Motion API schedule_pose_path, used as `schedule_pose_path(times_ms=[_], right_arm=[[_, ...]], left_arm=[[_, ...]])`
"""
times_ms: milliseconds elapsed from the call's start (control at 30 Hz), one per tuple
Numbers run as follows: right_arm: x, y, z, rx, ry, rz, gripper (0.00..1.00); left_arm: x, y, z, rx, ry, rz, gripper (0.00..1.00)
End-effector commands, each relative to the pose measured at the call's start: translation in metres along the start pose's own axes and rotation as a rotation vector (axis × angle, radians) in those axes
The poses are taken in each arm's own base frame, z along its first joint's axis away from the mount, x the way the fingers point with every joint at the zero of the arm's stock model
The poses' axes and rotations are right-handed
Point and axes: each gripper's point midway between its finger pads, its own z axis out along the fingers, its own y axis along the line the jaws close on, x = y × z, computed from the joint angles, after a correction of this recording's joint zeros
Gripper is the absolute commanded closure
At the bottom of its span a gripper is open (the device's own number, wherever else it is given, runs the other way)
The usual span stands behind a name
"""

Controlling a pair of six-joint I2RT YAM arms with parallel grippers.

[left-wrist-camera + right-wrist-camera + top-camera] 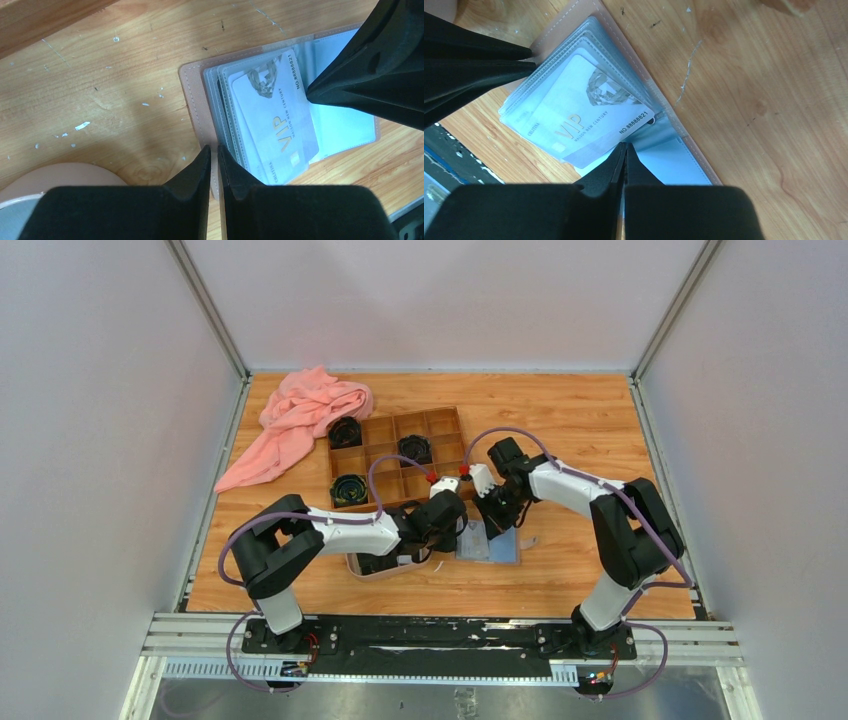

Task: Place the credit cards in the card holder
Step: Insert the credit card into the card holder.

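The card holder lies open on the table, tan-pink outside and pale blue inside, with clear sleeves fanned out. A white VIP credit card lies slanted on the sleeves, its top end tucked under clear plastic. My left gripper is shut on the holder's tan cover edge. My right gripper is shut with nothing between its jaws, its tips against the card's edge by the printed number. From above, both grippers meet over the holder.
A wooden compartment box with black coiled items stands behind the grippers. A pink cloth lies at the back left. An oval pinkish tray sits under my left arm, its rim close to the left fingers.
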Motion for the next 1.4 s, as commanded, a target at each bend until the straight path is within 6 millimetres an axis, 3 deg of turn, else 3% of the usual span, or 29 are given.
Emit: schedule_pose_path(times_ms=[0, 333, 600, 1000, 1367], right_arm=[[0.012, 0.016, 0.003, -0.12, 0.018, 0.102, 1.0], [0.004, 0.029, 0.002, -0.252, -0.031, 0.219, 1.0], [0.002, 0.007, -0.016, -0.158, -0.11, 0.225, 1.0], [0.019, -0.017, -0.008, 0.005, -0.093, 0.311, 1.0], [0.019, -0.01, -0.002, -0.036, -0.083, 0.329, 1.0]], left_arm=[[0.041, 0.011, 0.001, -0.025, 0.118, 0.025, 0.87], [0.046, 0.008, 0.003, -0.017, 0.127, 0.027, 0.87], [0.047, 0.012, 0.003, -0.031, 0.126, 0.024, 0.87], [0.05, 0.008, 0.006, -0.021, 0.118, 0.001, 0.88], [0.053, 0.002, 0.007, -0.005, 0.12, 0.005, 0.89]])
